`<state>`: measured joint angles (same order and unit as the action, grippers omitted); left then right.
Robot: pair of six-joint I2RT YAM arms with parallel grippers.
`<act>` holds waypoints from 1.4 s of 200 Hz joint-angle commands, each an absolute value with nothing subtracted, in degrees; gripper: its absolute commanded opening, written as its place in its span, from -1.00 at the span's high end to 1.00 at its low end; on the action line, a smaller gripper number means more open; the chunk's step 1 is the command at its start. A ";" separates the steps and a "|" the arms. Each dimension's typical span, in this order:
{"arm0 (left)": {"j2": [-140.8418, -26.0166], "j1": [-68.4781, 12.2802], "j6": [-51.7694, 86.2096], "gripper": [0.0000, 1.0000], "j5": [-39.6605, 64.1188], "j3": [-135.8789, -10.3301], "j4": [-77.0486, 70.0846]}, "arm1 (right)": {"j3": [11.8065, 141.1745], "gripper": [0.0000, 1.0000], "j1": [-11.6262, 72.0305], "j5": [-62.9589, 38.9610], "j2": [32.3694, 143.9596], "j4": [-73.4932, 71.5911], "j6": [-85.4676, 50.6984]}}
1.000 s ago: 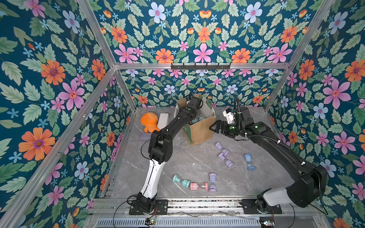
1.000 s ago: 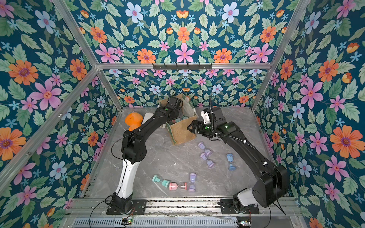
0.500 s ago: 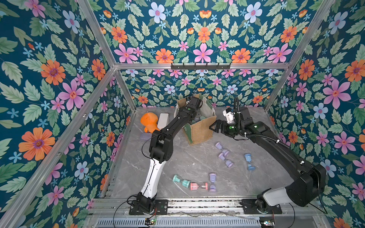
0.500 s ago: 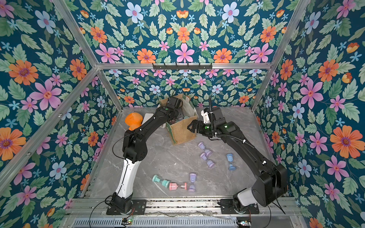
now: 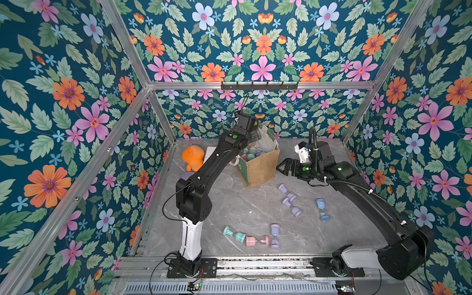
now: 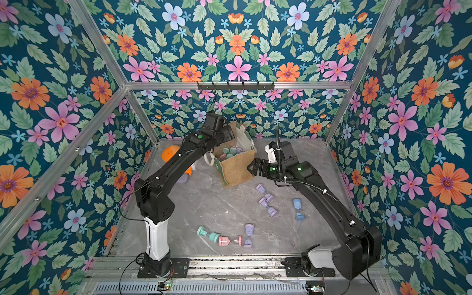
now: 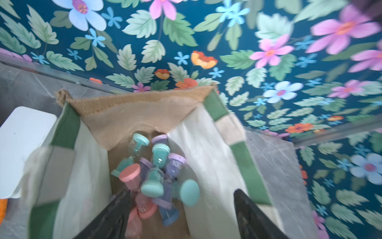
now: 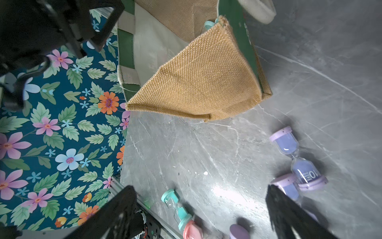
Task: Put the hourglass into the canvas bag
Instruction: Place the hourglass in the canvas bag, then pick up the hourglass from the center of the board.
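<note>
since the earlier frames my left arm has clearly risen over the canvas bag (image 5: pixel 260 167), and its jaws have parted. in the left wrist view my left end effector (image 7: pixel 180 191) stands well spread with nothing held. below it a heap of hourglasses (image 7: pixel 157 161) lies in the bag's pale-lined well, teal, pink and lilac. which of them i have just let go i cannot tell.

my right end effector (image 8: pixel 200 187) is fully open and empty. in both top views it hovers just beside the bag's tan face, and i cannot tell whether it touches the cloth.

six more hourglasses lie on their sides on the desk (image 5: pixel 242 204). the nearest to my right end effector is a lilac hourglass (image 5: pixel 287 192), with a second lilac one just beside it and a blue hourglass (image 5: pixel 321 210) a little apart. a teal, a pink and a lilac one lie together near the front rail.

i judge these things to be light and stiff: hard caps, clear bulbs and a thin waist that looks like the weak spot. lying flat, they may roll off on their round caps. i would close across the waist, so the bulbs on either side stop it sliding out, and squeeze gently. the bag looks soft-walled, so i would drop from above its mouth and not brush the rim.
</note>
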<state>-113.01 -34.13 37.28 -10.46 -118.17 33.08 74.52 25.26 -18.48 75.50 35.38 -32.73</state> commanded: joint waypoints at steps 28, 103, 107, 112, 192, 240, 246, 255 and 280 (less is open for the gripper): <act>-103.89 -42.46 38.71 -0.62 -15.82 -113.19 33.07 | 69.63 -0.99 24.11 -16.61 68.38 41.21 -33.26; -97.99 -59.33 53.22 -0.61 -18.51 -94.32 29.34 | 59.59 -0.99 22.06 -11.97 53.54 55.96 -34.35; -98.50 -59.91 53.75 -0.61 -18.33 -94.02 29.35 | 59.08 -0.99 21.99 -11.75 52.74 56.73 -34.43; -99.13 -60.59 54.43 -0.61 -18.28 -93.68 29.43 | 58.48 -0.99 21.97 -11.28 51.88 57.65 -34.64; -110.90 -66.09 70.78 -0.55 -13.08 -91.07 28.29 | 49.97 -0.99 20.40 -11.68 42.66 64.28 -38.37; -115.84 -66.49 77.92 -0.45 -11.54 -91.14 28.26 | 46.65 -0.99 18.95 -14.55 41.46 62.07 -37.54; -116.38 -66.45 78.84 -0.43 -11.60 -91.23 28.59 | 46.35 -0.99 18.66 -15.35 41.55 61.60 -37.38; -117.15 -66.46 79.65 -0.42 -11.43 -91.23 28.58 | 46.16 -0.99 18.39 -15.98 41.79 61.07 -37.35; -118.92 -66.45 82.37 -0.38 -11.91 -92.03 30.15 | 45.92 -0.99 18.22 -16.08 41.83 60.07 -37.18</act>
<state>-117.82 -66.41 78.19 -11.66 -91.39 28.40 46.19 18.41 -14.90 42.00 61.63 -37.26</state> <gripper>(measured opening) 0.690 0.993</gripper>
